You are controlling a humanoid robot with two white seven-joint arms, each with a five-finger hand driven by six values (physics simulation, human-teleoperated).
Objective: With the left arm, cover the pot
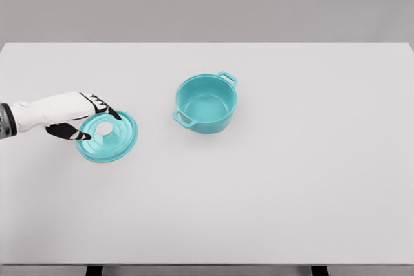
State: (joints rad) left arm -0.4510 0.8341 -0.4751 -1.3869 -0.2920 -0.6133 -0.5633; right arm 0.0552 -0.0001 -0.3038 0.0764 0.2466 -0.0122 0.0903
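Observation:
A teal pot (206, 103) with two small handles stands uncovered a little behind the table's middle. Its round teal lid (111, 141) lies flat on the table to the left of the pot, and a pale knob (105, 128) shows at its centre. My left hand (100, 125) comes in from the left edge and sits over the lid's left part. Its black fingers (107, 109) reach over the lid's upper rim, and the thumb (72, 133) lies at the lower left rim. The fingers are spread and do not close on the knob. The right arm is out of view.
The white table (291, 192) stretches wide to the right and front of the pot. A bare gap separates the lid from the pot. The table's front edge runs along the bottom of the picture.

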